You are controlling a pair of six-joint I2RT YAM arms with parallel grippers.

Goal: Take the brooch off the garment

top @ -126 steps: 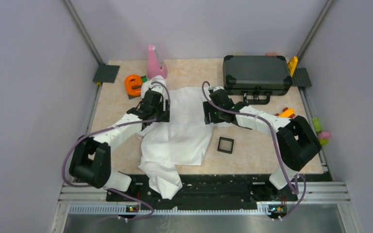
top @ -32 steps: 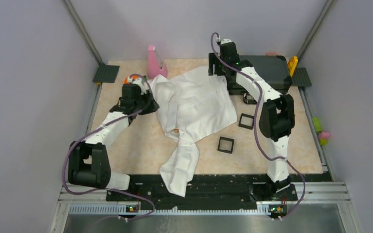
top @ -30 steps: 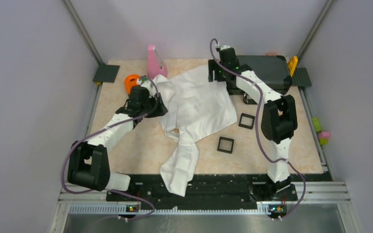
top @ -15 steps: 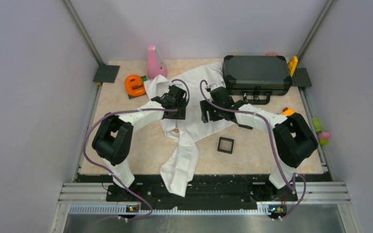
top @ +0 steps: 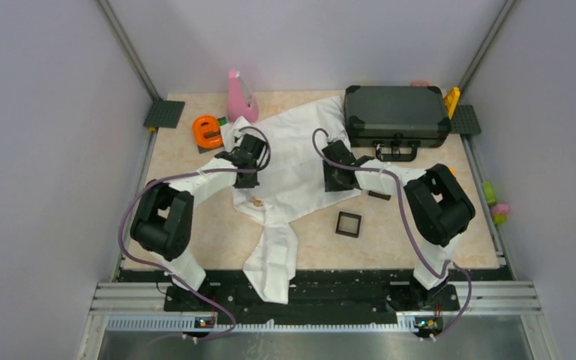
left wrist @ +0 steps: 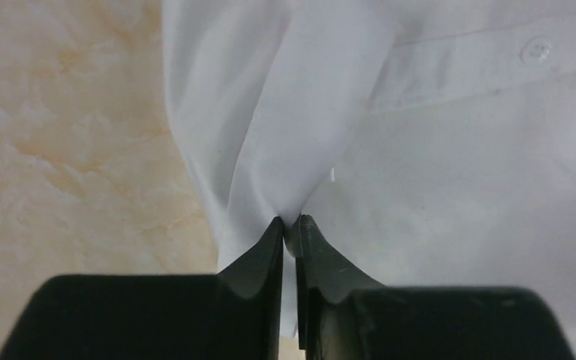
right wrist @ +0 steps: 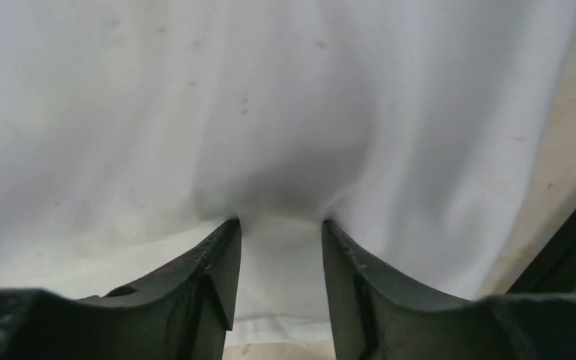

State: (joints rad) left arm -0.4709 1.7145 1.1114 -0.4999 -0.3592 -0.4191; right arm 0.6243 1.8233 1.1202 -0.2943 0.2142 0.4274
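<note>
**Step in hand (judged):** spreading the garment (top: 300, 161) flat so that the brooch (top: 256, 200) lies exposed.

**Location:** The brooch sits on the cloth's edge, well apart from the black case (top: 397, 112), on the arm-base side of it.

**Claws:**
- The left gripper (left wrist: 290, 225) is clamped on a fold of cloth.
- The right gripper (right wrist: 278, 223) has its jaws narrowly parted with fabric bulging between them. It is nearer the case than the left gripper.

**Recommendation:** Hold the cloth taut and low, avoid rolling the brooch under a fold, and then free one claw for the pin.

**Views:** Only the overhead view shows the brooch. Only the wrist views show each grip, and neither of them shows the brooch.
</note>
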